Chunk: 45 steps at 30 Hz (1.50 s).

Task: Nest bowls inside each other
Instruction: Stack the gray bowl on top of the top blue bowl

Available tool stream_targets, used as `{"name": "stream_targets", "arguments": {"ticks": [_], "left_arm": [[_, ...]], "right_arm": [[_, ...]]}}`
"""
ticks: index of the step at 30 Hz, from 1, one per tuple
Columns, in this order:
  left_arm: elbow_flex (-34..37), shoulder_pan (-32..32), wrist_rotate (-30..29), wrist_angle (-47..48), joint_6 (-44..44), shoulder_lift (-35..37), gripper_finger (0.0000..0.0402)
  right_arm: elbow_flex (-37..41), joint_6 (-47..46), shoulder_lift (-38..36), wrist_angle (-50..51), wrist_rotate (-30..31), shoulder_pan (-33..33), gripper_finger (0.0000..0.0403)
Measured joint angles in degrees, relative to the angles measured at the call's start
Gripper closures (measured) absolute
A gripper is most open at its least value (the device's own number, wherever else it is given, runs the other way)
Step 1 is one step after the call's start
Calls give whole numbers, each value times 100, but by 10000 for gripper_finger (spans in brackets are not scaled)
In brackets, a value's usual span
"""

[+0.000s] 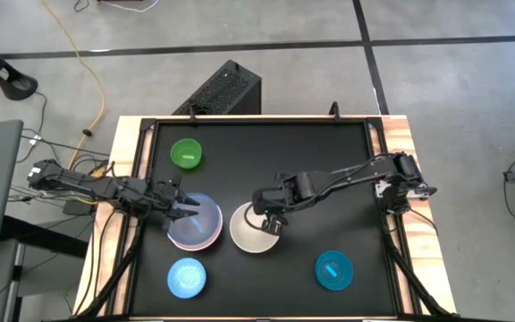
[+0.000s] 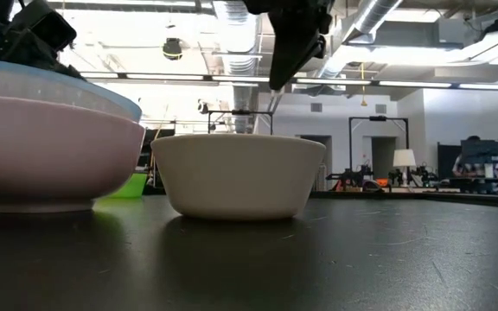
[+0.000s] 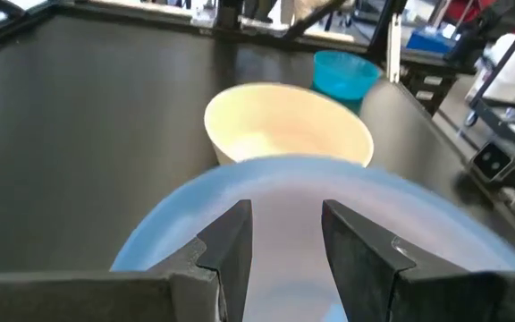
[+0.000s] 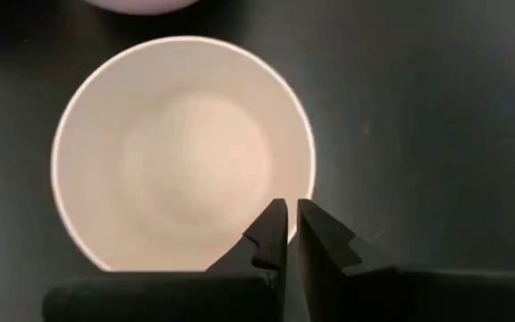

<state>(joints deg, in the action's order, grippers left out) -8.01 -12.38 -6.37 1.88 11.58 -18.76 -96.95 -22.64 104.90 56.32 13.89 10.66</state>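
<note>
On the dark desk, the left claw sits over the far-left rim of the blue bowl, which is nested in the pink bowl; its fingers stand parted, gripping nothing. A green bowl lies farther back, a light blue bowl nearer. Just right, the cream bowl stands alone; the right claw hovers above its rim, fingers narrowly apart, empty. A teal bowl rests near-right.
</note>
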Motion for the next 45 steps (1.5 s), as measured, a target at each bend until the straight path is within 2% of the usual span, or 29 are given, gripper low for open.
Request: {"name": "stream_targets", "arguments": {"ticks": [10,14,20,25,33,36,39,45], "left_arm": [[0,0,-2,77,-149,2,276],[-27,2,36,-171,-218,6,276],[-283,2,121,-296,-384,10,276],[-284,3,-226,-228,-405,7,276],[-284,2,-273,-181,-407,4,276],[-284,2,-371,-187,-502,7,276],[-373,2,-641,-234,-759,23,276],[-660,4,-1799,-248,-1303,403,276]], "right_arm": [[0,61,9,88,-5,-74,356],[172,-159,2,204,107,-89,356],[804,-549,-9,-80,-550,-419,345],[1198,-540,-9,-805,-1248,-616,314],[1213,-539,37,-1001,-1252,-710,233],[1444,-539,33,-1428,-1275,-710,209],[1648,-544,48,-1561,-1375,-710,194],[1980,-585,48,-2101,-1313,-708,196]]}}
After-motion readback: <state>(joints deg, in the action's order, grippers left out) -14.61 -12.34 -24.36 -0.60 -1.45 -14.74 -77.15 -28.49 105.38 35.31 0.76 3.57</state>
